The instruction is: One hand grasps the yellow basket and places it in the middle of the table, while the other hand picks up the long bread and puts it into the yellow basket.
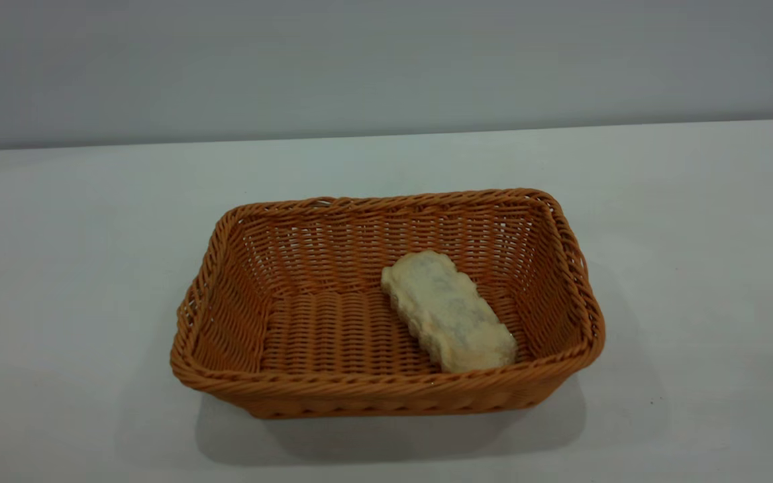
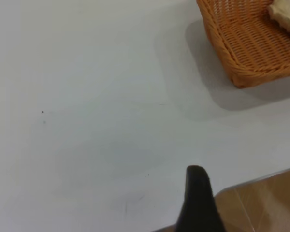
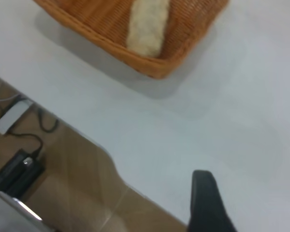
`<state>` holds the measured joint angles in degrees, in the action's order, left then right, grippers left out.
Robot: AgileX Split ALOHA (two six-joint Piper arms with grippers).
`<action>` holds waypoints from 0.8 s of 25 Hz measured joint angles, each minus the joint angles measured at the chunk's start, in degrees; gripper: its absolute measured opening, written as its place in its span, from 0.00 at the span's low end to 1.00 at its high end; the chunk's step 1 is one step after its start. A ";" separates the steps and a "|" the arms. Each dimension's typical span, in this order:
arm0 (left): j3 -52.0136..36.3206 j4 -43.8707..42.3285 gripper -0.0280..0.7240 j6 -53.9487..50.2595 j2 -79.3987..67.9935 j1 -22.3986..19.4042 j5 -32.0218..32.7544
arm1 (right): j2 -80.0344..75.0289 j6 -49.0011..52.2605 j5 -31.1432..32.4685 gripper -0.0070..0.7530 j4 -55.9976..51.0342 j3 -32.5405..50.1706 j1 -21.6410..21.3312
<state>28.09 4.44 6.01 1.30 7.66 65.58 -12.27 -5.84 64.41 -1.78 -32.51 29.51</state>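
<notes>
table (image 1: 695,221): I see it bare around the load | yellow basket (image 1: 225,315) sits mid-table; I judge it stiff and light, best taken by its braided rim | long bread (image 1: 449,312) lies underside-up inside, toward the basket's right end (probably soft, grip its long flanks gently) | both grippers well clear; finger state I cannot tell

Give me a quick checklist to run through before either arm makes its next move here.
1. Long bread inside the yellow basket: ok.
2. Basket near the middle of the table: ok.
3. Bread right way up: not ok, pale underside faces up.
4. Left end effector clear of the basket: ok.
5. Right end effector clear of the basket: ok.
6. End effectors open: cannot tell.
</notes>
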 joint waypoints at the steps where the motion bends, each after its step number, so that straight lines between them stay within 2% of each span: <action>1: -0.07 0.00 0.82 0.00 0.00 0.00 0.00 | 1.59 0.83 0.71 0.66 0.79 0.27 0.00; 11: -0.07 0.00 0.82 -0.07 0.00 0.00 -0.17 | 11.99 4.63 1.53 0.66 4.41 5.16 0.00; 20: -0.07 0.00 0.82 -0.13 0.00 0.00 -0.17 | 12.43 4.68 0.96 0.66 4.41 5.49 0.00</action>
<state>28.03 4.44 5.88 1.30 7.66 65.41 0.16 -1.16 65.37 2.64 -27.02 29.51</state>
